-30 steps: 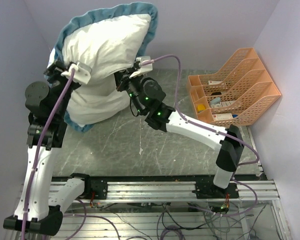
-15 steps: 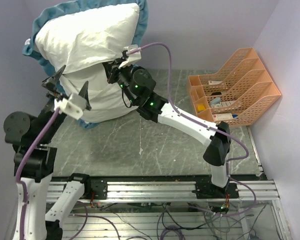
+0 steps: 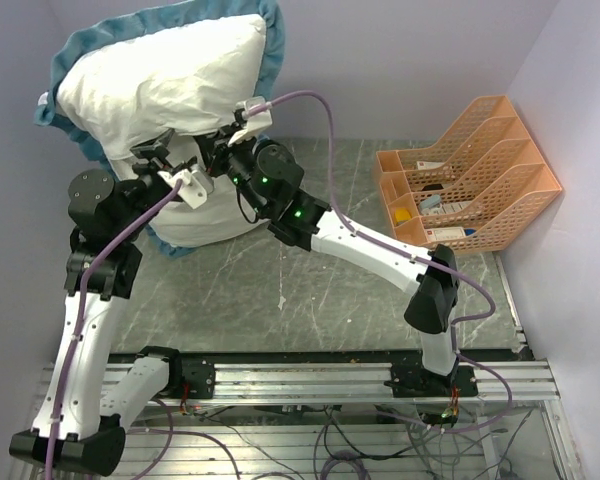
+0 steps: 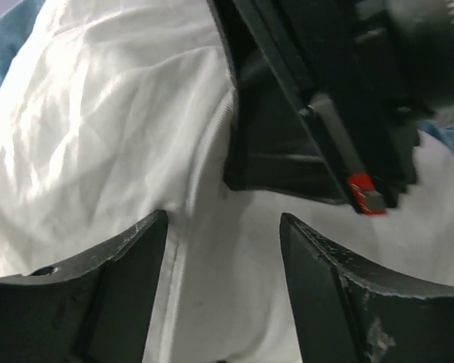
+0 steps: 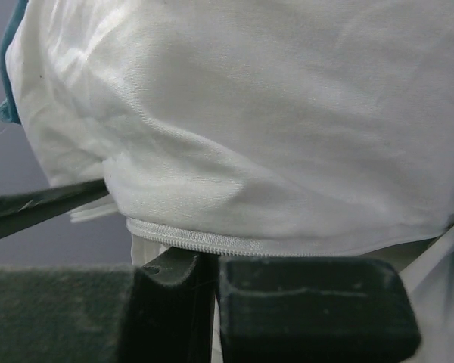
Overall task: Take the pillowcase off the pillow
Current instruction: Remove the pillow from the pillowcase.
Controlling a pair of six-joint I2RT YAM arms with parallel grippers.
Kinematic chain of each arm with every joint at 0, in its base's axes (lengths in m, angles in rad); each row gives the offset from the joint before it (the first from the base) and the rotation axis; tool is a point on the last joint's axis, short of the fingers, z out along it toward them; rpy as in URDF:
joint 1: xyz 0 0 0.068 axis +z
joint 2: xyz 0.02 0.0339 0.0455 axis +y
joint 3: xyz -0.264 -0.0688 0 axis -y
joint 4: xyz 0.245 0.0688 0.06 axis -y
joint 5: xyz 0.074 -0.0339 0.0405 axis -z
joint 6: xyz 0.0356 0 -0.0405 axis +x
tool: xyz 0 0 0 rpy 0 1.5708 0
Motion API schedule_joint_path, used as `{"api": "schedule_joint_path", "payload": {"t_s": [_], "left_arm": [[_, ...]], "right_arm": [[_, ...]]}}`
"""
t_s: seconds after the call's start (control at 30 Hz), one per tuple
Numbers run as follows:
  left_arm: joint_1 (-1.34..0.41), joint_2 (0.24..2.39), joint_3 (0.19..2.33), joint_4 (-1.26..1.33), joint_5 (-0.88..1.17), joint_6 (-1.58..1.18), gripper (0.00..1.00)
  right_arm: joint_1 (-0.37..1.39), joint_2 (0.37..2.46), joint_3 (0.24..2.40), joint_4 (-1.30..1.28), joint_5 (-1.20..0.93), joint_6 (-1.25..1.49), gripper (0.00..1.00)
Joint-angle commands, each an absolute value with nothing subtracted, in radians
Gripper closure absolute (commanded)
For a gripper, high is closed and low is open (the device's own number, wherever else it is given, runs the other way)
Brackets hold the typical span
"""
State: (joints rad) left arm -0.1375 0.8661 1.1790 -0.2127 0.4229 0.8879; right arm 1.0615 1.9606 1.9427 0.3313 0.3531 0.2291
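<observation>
The pillowcase (image 3: 78,48) is held up at the far left of the worktop (image 3: 280,275). Its teal ruffle frames a plump white mass. The lower end of that mass, taken to be the pillow (image 3: 215,210), rests on the worktop surface. In the overhead view, the boundary between cover and cushion cannot be clearly distinguished, because both show white. A zippered hem (image 5: 212,243) runs across the fabric at mid-height. The right pincer (image 3: 208,152) sits at this hem, and the right wrist view shows its two fingers (image 5: 310,310) drawn almost together, with the hem passing down into the narrow gap between them. The pincer therefore has the pillowcase edge clamped. The left pincer (image 4: 223,287) is just beside it, on the left side of the same bulge. Its fingers (image 4: 129,287) are spread wide with white fabric lying behind the gap, and nothing is clamped in them. The dark body of the right pincer fills the upper right of the left wrist view. An orange mesh file organiser (image 3: 470,175) stands at the far right of the worktop, well apart from the pillow.
</observation>
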Motion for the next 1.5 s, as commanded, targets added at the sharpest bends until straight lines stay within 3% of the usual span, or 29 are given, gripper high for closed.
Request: {"api": "schedule_joint_path", "payload": {"t_s": [0.0,0.53,1.0,1.17,1.47], "left_arm": [[-0.138,0.888,1.205,-0.021,0.395,0.957,0.31],[-0.141,0.88,1.098,0.441,0.363,0.887,0.5],[-0.17,0.949,1.278,0.247,0.449,0.757,0.37],[-0.172,0.99,1.385,0.108,0.428,0.709,0.42],[-0.172,0.99,1.413,-0.053,0.405,0.728,0.49]], "right_arm": [[1.077,1.911,1.917,0.411,0.312,0.237,1.0],[1.082,1.919,1.886,0.419,0.166,0.264,1.0],[1.126,1.971,1.892,0.423,-0.215,0.242,1.0],[1.187,1.929,1.741,0.481,-0.245,0.195,1.0],[1.238,1.685,1.128,0.782,-0.154,0.24,1.0]]}}
